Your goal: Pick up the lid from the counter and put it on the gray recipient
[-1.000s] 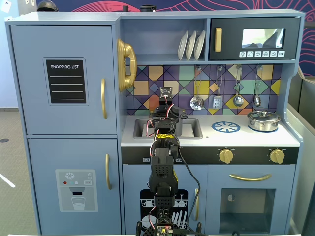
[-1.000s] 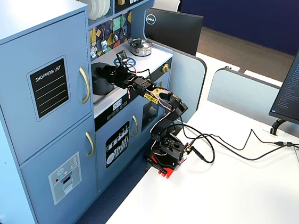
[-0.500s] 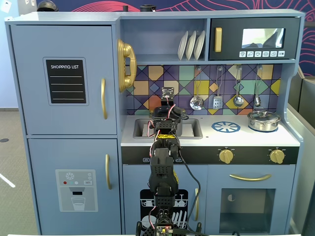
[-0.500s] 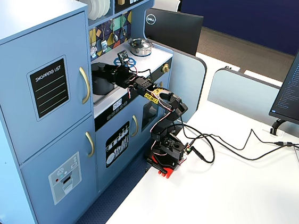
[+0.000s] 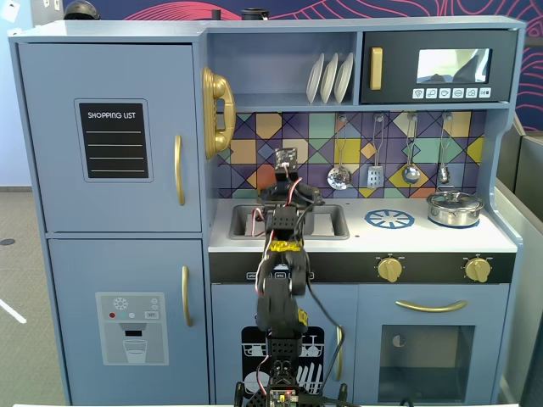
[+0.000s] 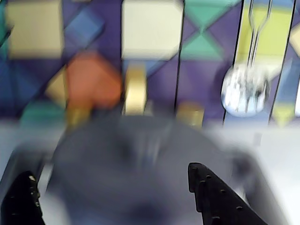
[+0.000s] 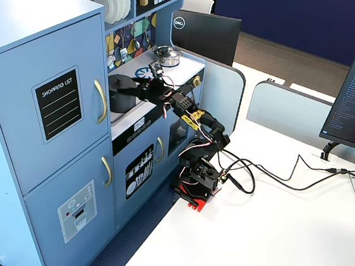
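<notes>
Gripper (image 6: 112, 197) jaws apart, blurred gray recipient (image 6: 140, 164) between them.

Wrist view, heavily blurred. Two black fingers (image 6: 213, 197) of the hand (image 6: 115, 199) stand apart at the lower edge. Between them lies a dark-gray rounded mass (image 6: 140, 164), identity unclear. Behind: coloured geometric tiles (image 6: 150, 28), a hanging silver utensil (image 6: 244, 89), pale worktop (image 6: 276, 145).

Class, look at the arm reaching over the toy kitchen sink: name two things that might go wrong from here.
1. The wrist view is badly blurred; the dark gray pot fills it between the claw fingers, so alignment is hard to judge and the claw may knock the pot.
2. The arm stretches across the sink, near the hanging utensils; a high swing might hit them.
</notes>
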Motion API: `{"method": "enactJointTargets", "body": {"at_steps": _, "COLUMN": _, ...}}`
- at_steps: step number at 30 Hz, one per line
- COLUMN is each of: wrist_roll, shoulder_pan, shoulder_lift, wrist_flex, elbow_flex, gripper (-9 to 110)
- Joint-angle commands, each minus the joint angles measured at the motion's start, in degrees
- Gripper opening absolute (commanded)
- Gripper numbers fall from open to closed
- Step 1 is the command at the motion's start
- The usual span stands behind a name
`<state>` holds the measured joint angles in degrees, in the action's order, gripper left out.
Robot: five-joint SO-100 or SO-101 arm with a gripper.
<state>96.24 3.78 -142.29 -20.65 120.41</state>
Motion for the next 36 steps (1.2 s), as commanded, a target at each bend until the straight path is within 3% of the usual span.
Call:
{"method": "enactJointTargets", "body": {"at_steps": 1, "wrist_roll": -0.6, "shoulder_pan": 1.5, "shoulder_lift": -16.9, "wrist_flex": -12.0, "elbow_flex": 4.6, "gripper": 30}}
{"method": "enactJointTargets", "body": {"at_steps": 8, "wrist_roll": -5.6, "shoulder_pan": 0.8, "shoulder_lift": -38.0, "wrist_flex": -37.7, "elbow_flex": 22.4, "gripper": 20}}
{"method": "enactJointTargets", "body": {"at_steps": 17, "wrist_roll": -4.6, "shoulder_pan": 0.5, "shoulder_lift": -39.7, "wrist_flex": -43.9, "elbow_flex": 45.4, "gripper": 0}}
{"method": "enactJointTargets", "body": {"at_steps": 20, "wrist_roll": -1.9, "shoulder_pan": 0.5, "shoulder_lift": -39.7, "wrist_flex": -46.7, "elbow_flex": 51.4, "gripper": 0}}
{"method": "enactJointTargets", "body": {"at_steps": 22, "wrist_roll": -10.6, "shoulder_pan": -0.6, "shoulder_lift": -39.8, "wrist_flex": -51.4, "elbow_flex": 51.5, "gripper": 0}}
{"method": "enactJointTargets", "body": {"at_steps": 25, "wrist_roll": -14.2, "shoulder_pan": -1.1, "shoulder_lift": -39.8, "wrist_flex": -58.5, "elbow_flex": 51.5, "gripper": 0}}
{"method": "enactJointTargets", "body": {"at_steps": 28, "wrist_roll": -6.7, "shoulder_pan": -1.4, "shoulder_lift": -39.8, "wrist_flex": -66.8, "elbow_flex": 51.5, "gripper": 2}}
{"method": "enactJointTargets", "body": {"at_steps": 36, "wrist_roll": -9.8, "shoulder_pan": -1.1, "shoulder_lift": -39.8, "wrist_flex": -67.0, "elbow_flex": 51.5, "gripper": 4}}
